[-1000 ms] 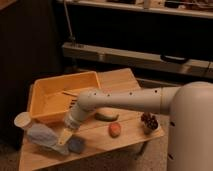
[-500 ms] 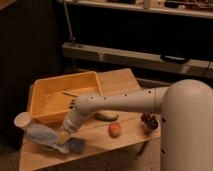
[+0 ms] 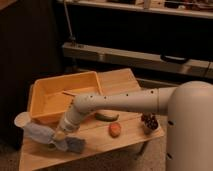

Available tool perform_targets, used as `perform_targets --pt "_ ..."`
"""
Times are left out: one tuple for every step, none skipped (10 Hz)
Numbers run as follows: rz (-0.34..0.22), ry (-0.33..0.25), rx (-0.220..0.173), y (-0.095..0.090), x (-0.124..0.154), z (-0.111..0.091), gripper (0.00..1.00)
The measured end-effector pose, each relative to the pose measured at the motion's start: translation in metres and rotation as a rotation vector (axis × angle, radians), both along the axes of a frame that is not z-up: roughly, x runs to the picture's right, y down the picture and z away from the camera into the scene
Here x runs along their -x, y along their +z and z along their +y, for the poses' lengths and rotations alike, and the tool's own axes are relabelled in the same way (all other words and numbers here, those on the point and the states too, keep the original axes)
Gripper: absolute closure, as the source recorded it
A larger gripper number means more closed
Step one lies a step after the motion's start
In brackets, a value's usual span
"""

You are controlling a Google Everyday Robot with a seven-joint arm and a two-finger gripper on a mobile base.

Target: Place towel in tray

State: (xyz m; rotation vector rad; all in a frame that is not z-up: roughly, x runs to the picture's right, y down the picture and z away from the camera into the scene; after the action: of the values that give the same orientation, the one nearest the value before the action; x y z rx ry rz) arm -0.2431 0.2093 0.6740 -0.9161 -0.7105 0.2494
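Reaching down over the front left of the worktop [image 3: 120, 80], the pincer [image 3: 57, 136] sits low on the towel [image 3: 36, 132], its tip meeting the cloth at its right end. The pincer is clamped on the cloth, and its end merges with the folds beneath it.

The towel is a soft, rumpled, blue-grey cloth. It rests raised above the worktop as a long, uneven strip, outside the tray [image 3: 55, 97] and just in front of its near wall. One end bunches up toward the left. The other reaches toward the right, ending at the pincer's tip.

The tray is a shallow rectangular bin, orange-yellow, smooth and plastic-looking, with raised walls. It stands on the back left part of the worktop.

The arm [image 3: 120, 101] is a pale, rounded tube dotted with small dark spots. It bends at an elbow above the tray's front edge.

The worktop is light wood made of planks with visible grain.

Other things on the worktop:
- A small white cup [image 3: 21, 119] stands at the left edge, just beside the towel's bunched end.
- A dark green elongated item [image 3: 106, 116] lies under the arm.
- A round orange item [image 3: 115, 129] rests near the green one, toward the front.
- A dark, lumpy cluster [image 3: 149, 121] sits by the right edge.
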Motion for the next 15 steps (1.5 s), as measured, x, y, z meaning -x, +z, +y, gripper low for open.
perform_targets --pt "-0.002 0.013 -0.029 -0.016 0.000 -0.011 0.93" --pt "0.003 0.039 -0.081 -0.044 -0.001 -0.030 0.93" --pt "0.009 0.063 -0.116 -0.060 -0.004 -0.045 0.93" --pt "0.011 0.074 -0.130 -0.066 -0.005 -0.051 0.93" --pt "0.029 0.134 -0.203 -0.086 -0.012 -0.082 0.93" --pt "0.037 0.156 -0.232 -0.090 -0.014 -0.097 0.93" --pt "0.044 0.176 -0.256 -0.086 -0.015 -0.114 0.93" --pt "0.054 0.192 -0.286 -0.075 -0.015 -0.138 0.93" --pt "0.067 0.201 -0.322 -0.060 -0.013 -0.167 0.93" --pt "0.082 0.205 -0.352 -0.046 -0.010 -0.191 0.93" --pt "0.095 0.208 -0.375 -0.035 -0.004 -0.210 0.93" --pt "0.112 0.201 -0.404 -0.016 0.013 -0.235 0.93" --pt "0.123 0.193 -0.413 -0.007 0.021 -0.244 0.93" --pt "0.142 0.180 -0.419 0.009 0.030 -0.255 0.93" --pt "0.162 0.171 -0.416 0.026 0.035 -0.258 0.93"
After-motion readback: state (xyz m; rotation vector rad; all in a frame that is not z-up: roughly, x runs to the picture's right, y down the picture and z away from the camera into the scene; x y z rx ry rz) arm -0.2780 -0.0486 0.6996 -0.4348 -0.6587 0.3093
